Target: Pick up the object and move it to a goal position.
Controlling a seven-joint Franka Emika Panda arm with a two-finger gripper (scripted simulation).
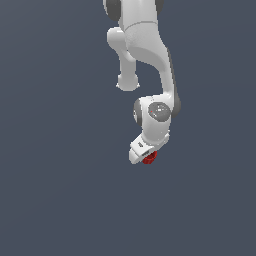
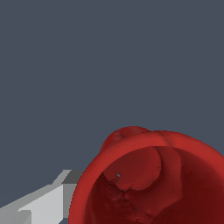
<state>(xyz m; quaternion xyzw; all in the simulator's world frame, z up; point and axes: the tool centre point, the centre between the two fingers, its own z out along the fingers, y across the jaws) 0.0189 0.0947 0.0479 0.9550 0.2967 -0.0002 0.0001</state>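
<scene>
Below the bent white arm, at the centre of the exterior view, we see the white gripper (image 1: 145, 156) with the small dark-red ribbed cup (image 1: 149, 158) at its tip, apparently clenched on it, though contact is not plainly shown. Up close, the cup's hollow end (image 2: 148, 183) takes up the lower right of the wrist view beside one grey finger (image 2: 48, 203). We judge pickup done; no goal marker is visible, so transport remains.

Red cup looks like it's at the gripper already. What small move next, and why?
Probably check the grasp, then carry slowly toward the goal. The red cup sits right at the gripper, and in the wrist view its hollow end takes up the lower right of the frame beside one finger. Finger closure isn't visible, and no goal marker shows.
</scene>
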